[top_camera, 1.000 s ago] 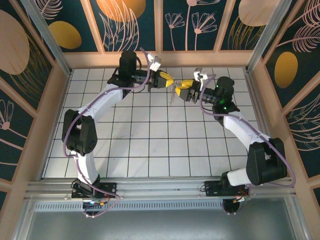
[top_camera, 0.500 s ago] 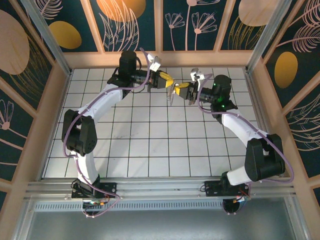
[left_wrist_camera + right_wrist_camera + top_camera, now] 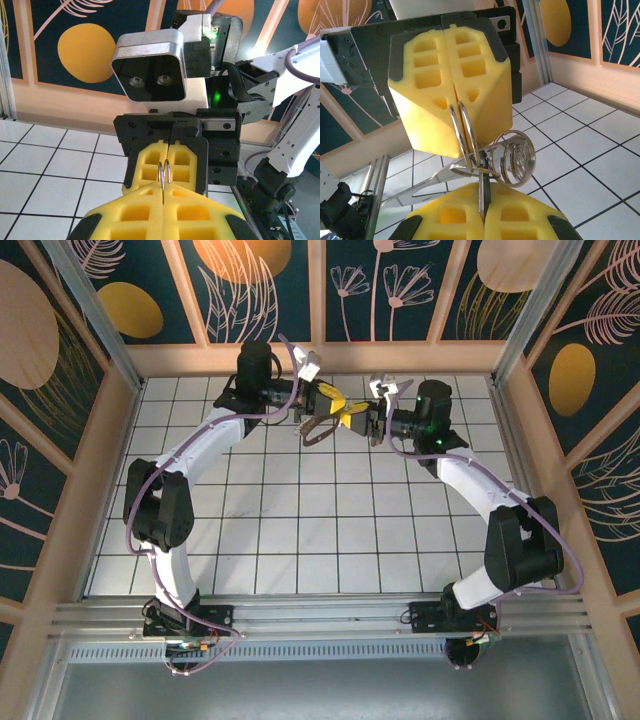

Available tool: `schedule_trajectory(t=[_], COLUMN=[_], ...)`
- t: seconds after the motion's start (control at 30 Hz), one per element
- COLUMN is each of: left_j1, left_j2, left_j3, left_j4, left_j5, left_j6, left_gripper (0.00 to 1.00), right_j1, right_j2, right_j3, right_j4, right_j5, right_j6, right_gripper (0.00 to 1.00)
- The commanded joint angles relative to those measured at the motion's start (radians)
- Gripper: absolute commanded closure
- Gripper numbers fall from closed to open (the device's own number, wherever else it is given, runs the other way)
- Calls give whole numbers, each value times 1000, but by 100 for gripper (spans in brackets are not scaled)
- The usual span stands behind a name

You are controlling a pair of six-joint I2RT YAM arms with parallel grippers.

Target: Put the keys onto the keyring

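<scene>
**While both grippers pinch at one ring: keys to keyring, part done**

Item 1, left gripper (image 3: 338,403): held above the far tiles, yellow pads pressed together. The right wrist view shows them clamped on the keyring (image 3: 461,127), a double wire loop sticking out of the seam.

Item 2, hanging cluster (image 3: 312,430): in the top view it dangles just left of and below the meeting point, clear of the floor. Up close it includes a silver key (image 3: 420,186) pointing away to the left and a ribbed round ring (image 3: 517,156). Both seem linked to the keyring where the wires cross, though that knot is too tangled to read for certain.

Item 3, right gripper (image 3: 362,420): nose to nose with the left one, pads closed. A thin dark strip (image 3: 482,192), possibly a key seen edge-on, stands in its seam and reaches up to the keyring.

Status, judged: at least one key looks to be on the ring. The strip in the right pads appears to be at the coil, not proven threaded. Left to do: work it fully round, then confirm no key is loose.
</scene>
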Motion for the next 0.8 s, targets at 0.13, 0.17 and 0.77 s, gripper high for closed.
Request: schedule_trajectory(t=[0.13, 0.17, 0.77], left_j1=[-6, -6, -7], left_j2=[-37, -36, -54], left_j3=[4, 5, -35], left_j4=[91, 96, 141], left_j5=[19, 17, 18], left_j6=[-28, -31, -44], left_gripper=[100, 100, 100], right_j1=[18, 20, 13], right_j2=[22, 23, -7], right_j3=[31, 31, 24], right_j4=[-85, -91, -78], right_j5=[-44, -46, 3], right_j6=[-68, -72, -60], right_gripper=[100, 100, 81])
